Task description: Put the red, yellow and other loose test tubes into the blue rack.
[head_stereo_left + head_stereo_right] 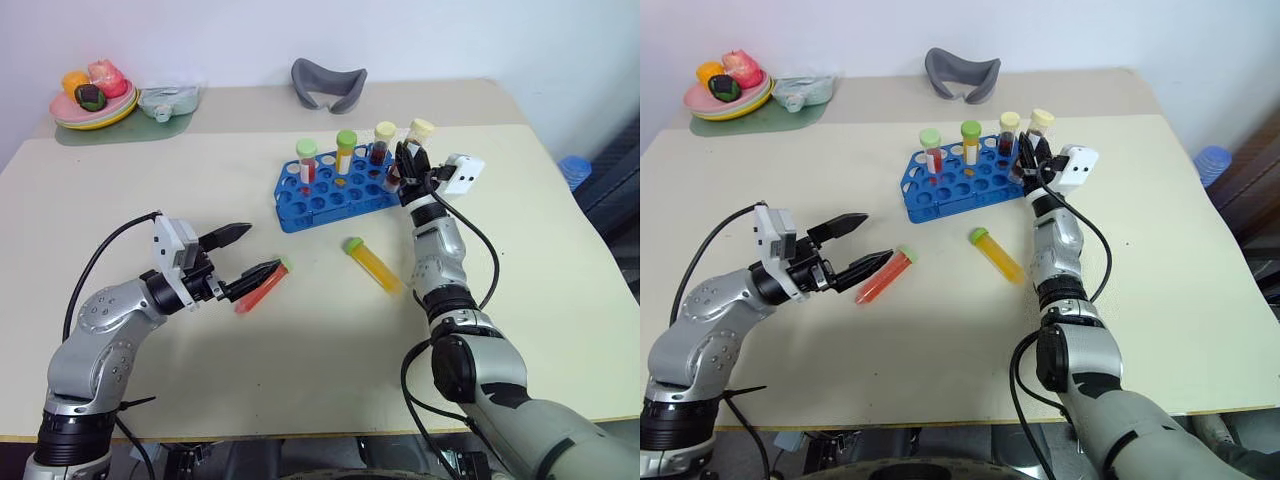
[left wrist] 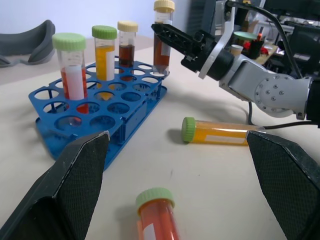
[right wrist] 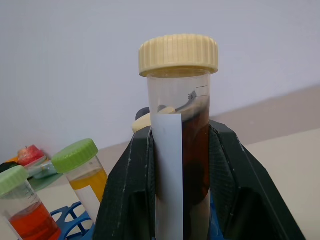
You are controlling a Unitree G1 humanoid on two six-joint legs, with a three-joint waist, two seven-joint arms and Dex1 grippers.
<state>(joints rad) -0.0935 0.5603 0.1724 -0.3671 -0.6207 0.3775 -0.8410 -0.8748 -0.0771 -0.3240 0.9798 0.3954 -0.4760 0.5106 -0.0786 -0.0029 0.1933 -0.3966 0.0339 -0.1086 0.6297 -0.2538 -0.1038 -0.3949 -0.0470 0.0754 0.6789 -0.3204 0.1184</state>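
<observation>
I had the right gripper (image 1: 405,165) clamped on the dark-brown tube (image 3: 187,150), upright over the blue rack's (image 1: 300,215) right end, while the left gripper (image 1: 248,252) stood with fingers wide apart, the red tube (image 1: 262,288) lying by its near fingertip.

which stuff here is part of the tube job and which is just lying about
Job: red tube, yellow tube, dark-brown tube in the right gripper, blue rack.

Lying about: grey curved object, plate of toy food, clear packet.
</observation>
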